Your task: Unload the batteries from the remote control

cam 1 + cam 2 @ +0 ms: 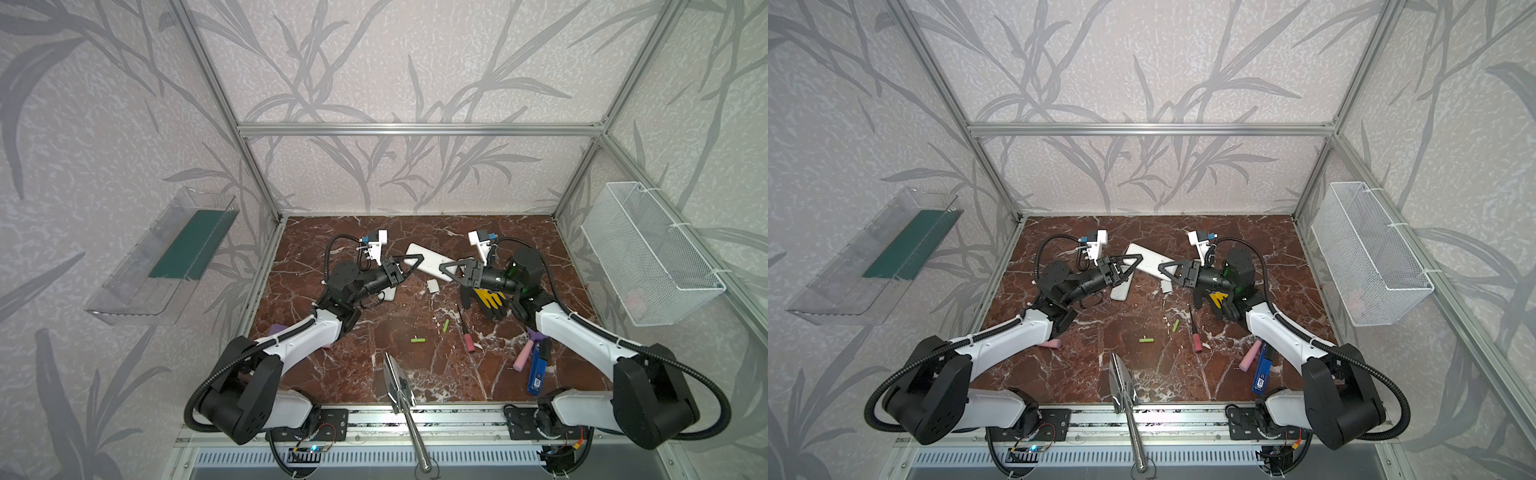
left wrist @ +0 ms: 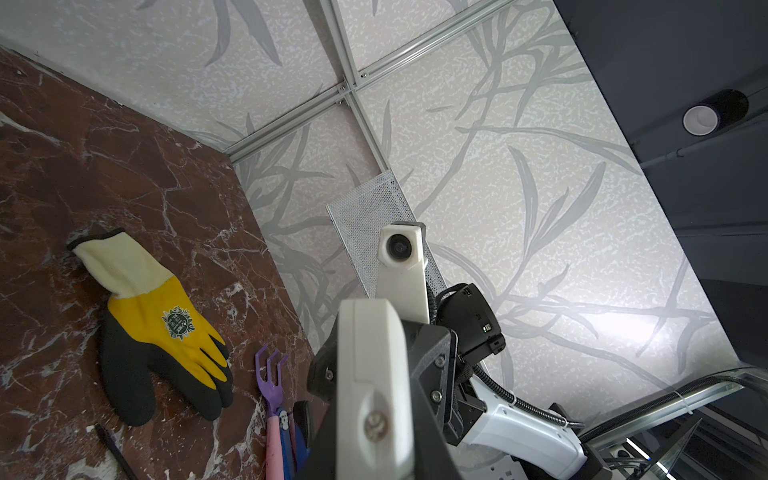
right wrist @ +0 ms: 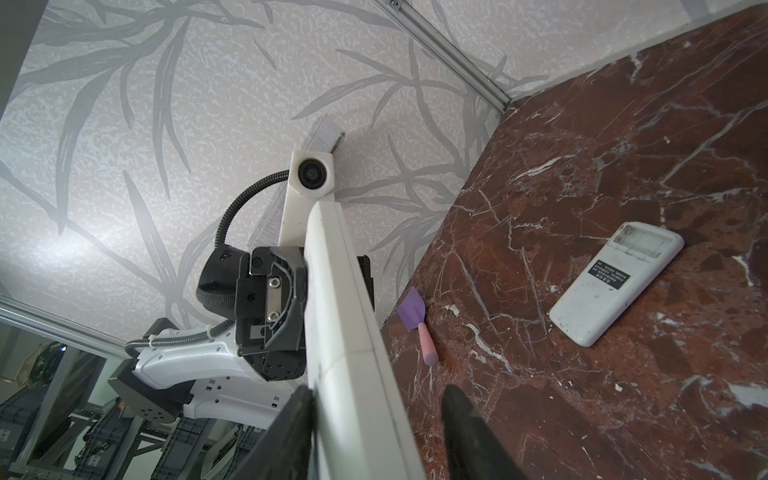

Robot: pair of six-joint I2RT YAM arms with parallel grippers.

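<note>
A white remote control (image 1: 428, 255) (image 1: 1148, 255) hangs off the table at the back centre, held between both arms. My left gripper (image 1: 411, 268) (image 2: 374, 465) is shut on one end of it. My right gripper (image 1: 446, 271) (image 3: 380, 436) is open around the other end: one finger touches the remote control (image 3: 345, 332), the other stands apart from it. Two lime green batteries (image 1: 418, 340) (image 1: 445, 325) lie loose on the marble. A second white remote (image 3: 615, 282) (image 1: 388, 293) lies face down with its compartment open and empty. A small white cover (image 1: 432, 286) lies close by.
A yellow and black glove (image 1: 490, 301) lies under the right arm. A pink-handled screwdriver (image 1: 467, 336), a pink cylinder (image 1: 521, 359), a blue lighter (image 1: 537, 374) and a metal trowel (image 1: 399, 382) lie towards the front. A wire basket (image 1: 648, 253) and a clear bin (image 1: 166, 257) hang on the side walls.
</note>
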